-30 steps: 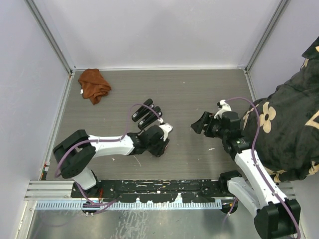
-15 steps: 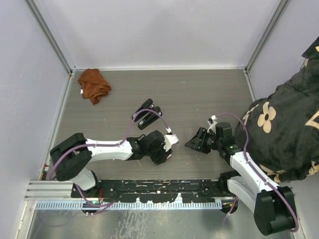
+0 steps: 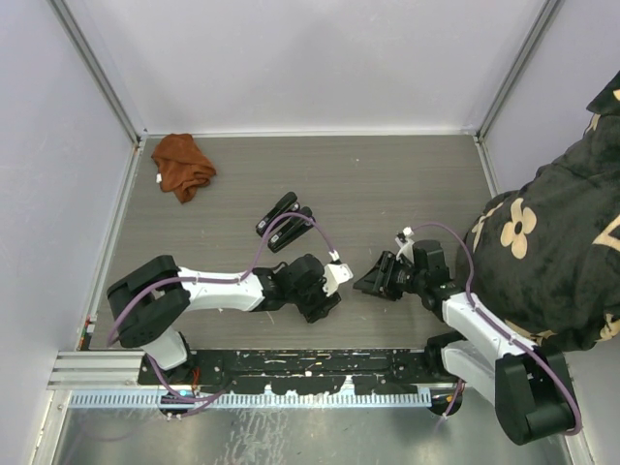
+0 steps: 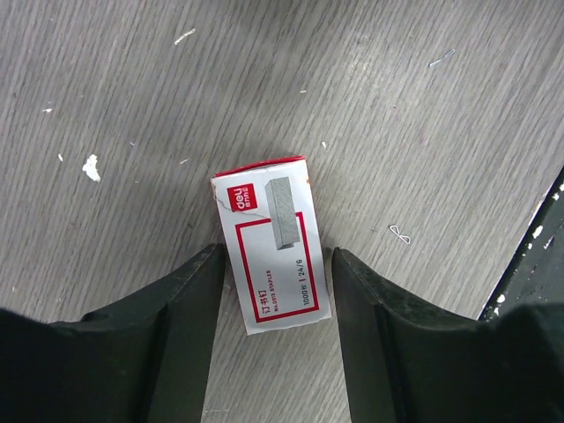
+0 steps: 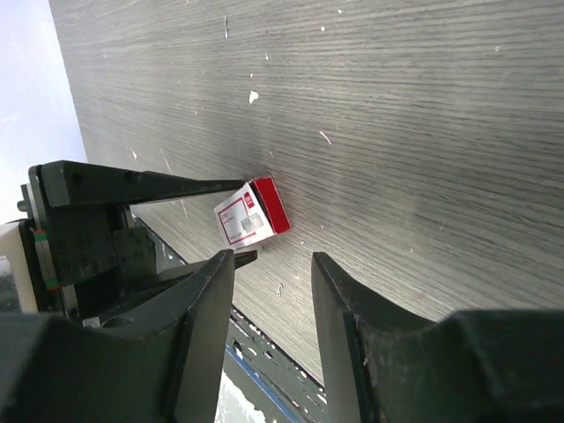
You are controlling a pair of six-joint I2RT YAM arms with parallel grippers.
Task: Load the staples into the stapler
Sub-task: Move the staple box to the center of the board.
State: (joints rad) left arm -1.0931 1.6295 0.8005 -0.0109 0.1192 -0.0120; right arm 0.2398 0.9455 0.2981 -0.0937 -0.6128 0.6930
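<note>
Grey wood-grain table (image 3: 407, 184) carries the small closed red-and-white cardboard staples box (image 4: 271, 244), contents hidden, lying flat between the parted fingers of the left gripper (image 4: 275, 257), while the right gripper (image 5: 271, 256) hovers near, jaws apart and empty

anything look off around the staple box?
Minor litter only: a bent loose staple lies on the table beside the staple box, a second staple lies farther off, and there are white flecks. The box lies flat, straddled by the left tool, one corner apparently creased.
</note>
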